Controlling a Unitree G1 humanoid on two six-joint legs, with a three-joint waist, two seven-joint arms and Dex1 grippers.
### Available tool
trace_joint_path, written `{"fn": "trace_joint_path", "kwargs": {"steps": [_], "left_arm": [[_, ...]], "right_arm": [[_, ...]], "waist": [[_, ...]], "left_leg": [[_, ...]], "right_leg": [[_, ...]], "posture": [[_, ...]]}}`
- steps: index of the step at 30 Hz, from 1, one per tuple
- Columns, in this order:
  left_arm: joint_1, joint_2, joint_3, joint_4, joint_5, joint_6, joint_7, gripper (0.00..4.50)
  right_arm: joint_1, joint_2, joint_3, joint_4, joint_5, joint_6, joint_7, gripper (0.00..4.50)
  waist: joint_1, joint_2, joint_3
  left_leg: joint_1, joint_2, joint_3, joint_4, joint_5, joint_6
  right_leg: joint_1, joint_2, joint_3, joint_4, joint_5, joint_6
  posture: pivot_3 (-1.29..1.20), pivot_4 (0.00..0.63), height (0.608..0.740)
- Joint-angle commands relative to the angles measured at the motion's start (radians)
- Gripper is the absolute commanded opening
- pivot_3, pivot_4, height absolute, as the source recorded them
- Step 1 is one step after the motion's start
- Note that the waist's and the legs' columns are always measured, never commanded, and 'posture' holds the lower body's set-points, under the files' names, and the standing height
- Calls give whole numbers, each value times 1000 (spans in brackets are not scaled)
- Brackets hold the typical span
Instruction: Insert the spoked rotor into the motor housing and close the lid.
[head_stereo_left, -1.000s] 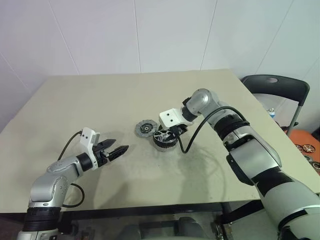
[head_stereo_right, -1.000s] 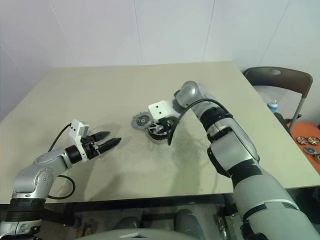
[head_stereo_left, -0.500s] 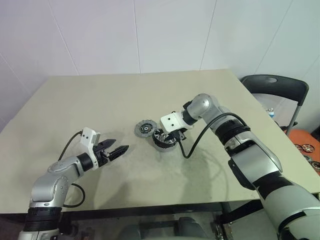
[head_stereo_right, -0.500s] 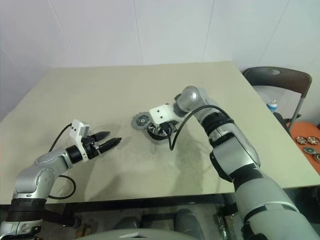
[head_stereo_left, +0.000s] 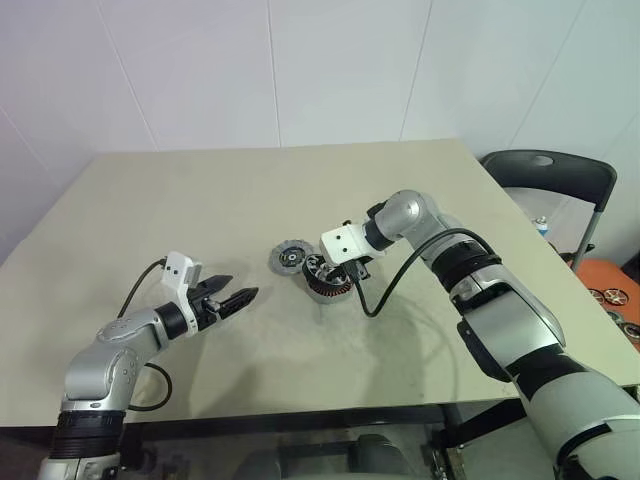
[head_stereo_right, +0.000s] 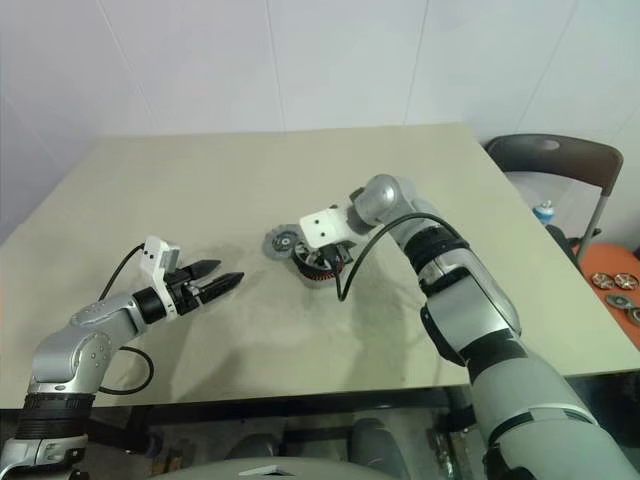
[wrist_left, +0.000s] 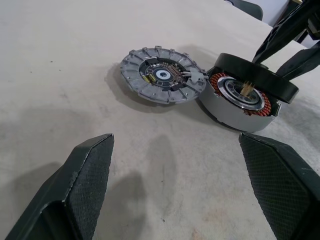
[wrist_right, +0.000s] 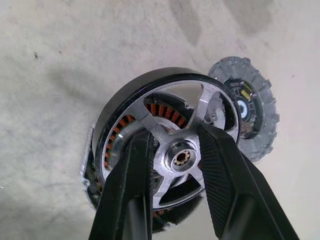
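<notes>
Right wrist view: right pincer (wrist_right: 175, 150) grips spoked rotor (wrist_right: 165, 145) by its hub, tilted above motor housing (wrist_left: 240, 107); left pincer (head_stereo_left: 232, 302) gapes.

So I'm at this plain beige table (head_stereo_left: 200, 200), matte top with a few faint smudges. Sitting right on it near the middle: the grey ridged lid (head_stereo_left: 290, 257), lying flat, and the motor housing (head_stereo_left: 325, 280) just beside it, copper windings showing.
</notes>
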Motion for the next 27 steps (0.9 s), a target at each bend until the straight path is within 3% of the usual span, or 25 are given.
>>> {"fn": "trace_joint_path", "kwargs": {"steps": [1, 5, 16, 27], "left_arm": [[-16, 2, 5, -18, 1, -9, 0, 4256], [-13, 0, 4, -19, -1, -9, 0, 4256], [-11, -2, 6, -9, 2, -17, -2, 4256], [-12, -6, 6, -1, 2, -26, -4, 4256]], "right_arm": [[-7, -20, 6, 7, -19, -9, 7, 1030], [-38, -33, 12, 34, -53, -46, -29, 1030], [-103, -38, -27, 15, -15, -40, 38, 1030], [-82, -46, -4, -6, -40, -98, 46, 1030]], "waist": [[1, 0, 0], [2, 0, 0], [0, 1, 0], [0, 1, 0]], "left_leg": [[0, 0, 0, 0, 0, 0], [1, 0, 0, 1, 0, 0], [0, 0, 0, -1, 0, 0], [0, 0, 0, -1, 0, 0]], "right_leg": [[1, 0, 0, 0, 0, 0], [3, 0, 0, -1, 0, 0], [0, 0, 0, -1, 0, 0], [0, 0, 0, -1, 0, 0]], "posture": [[0, 0, 740], [0, 0, 740], [0, 0, 740], [0, 0, 740]]}}
